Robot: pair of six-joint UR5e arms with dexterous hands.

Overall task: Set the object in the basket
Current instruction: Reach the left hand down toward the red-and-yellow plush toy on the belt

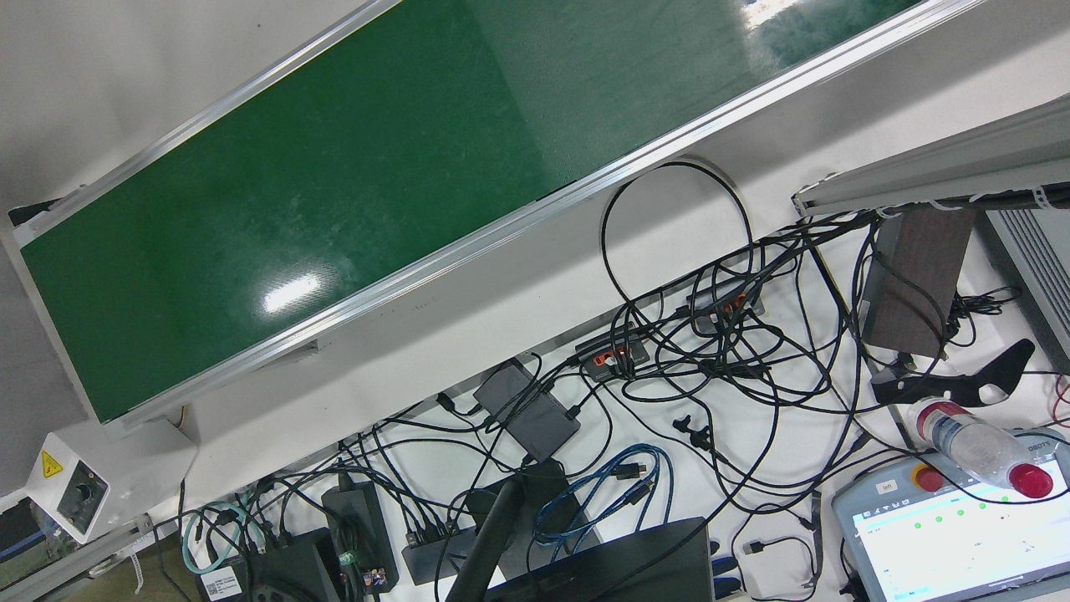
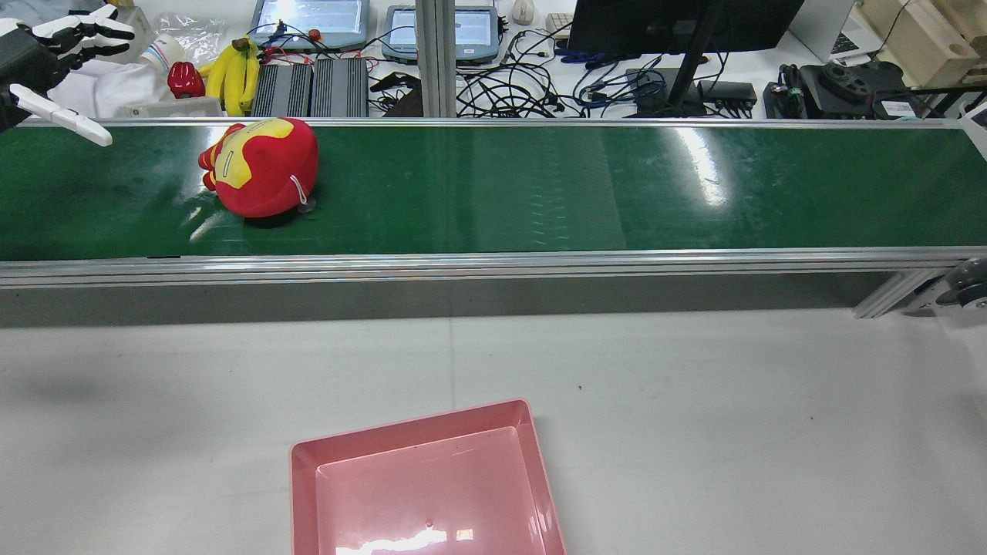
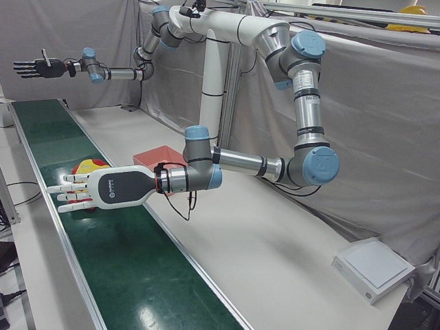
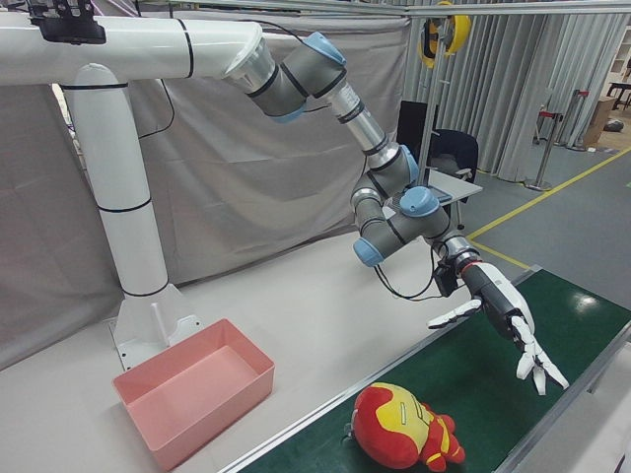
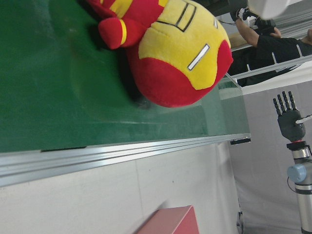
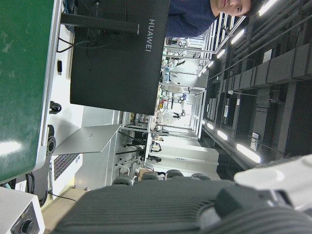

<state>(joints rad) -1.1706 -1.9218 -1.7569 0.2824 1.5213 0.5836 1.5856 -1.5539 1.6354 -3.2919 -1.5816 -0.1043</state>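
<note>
A red and yellow plush toy (image 2: pixel 262 166) lies on the green conveyor belt (image 2: pixel 540 193) towards its left end. It also shows in the left-front view (image 3: pixel 91 166), the right-front view (image 4: pixel 404 429) and the left hand view (image 5: pixel 180 53). My left hand (image 3: pixel 86 191) is open and empty, fingers stretched out, hovering over the belt just beside the toy without touching it; it also shows in the rear view (image 2: pixel 50 54) and the right-front view (image 4: pixel 513 330). My right hand (image 3: pixel 34 67) is open and empty, held high far down the belt. The pink basket (image 2: pixel 428 486) stands on the white table.
The basket also shows in the left-front view (image 3: pixel 152 157) and the right-front view (image 4: pixel 192 389), between the belt and the white pedestal (image 4: pixel 138 266). Behind the belt stand a monitor (image 2: pixel 671 23), cables, bananas (image 2: pixel 231 73) and tablets. An aluminium rail (image 2: pixel 493 262) edges the belt.
</note>
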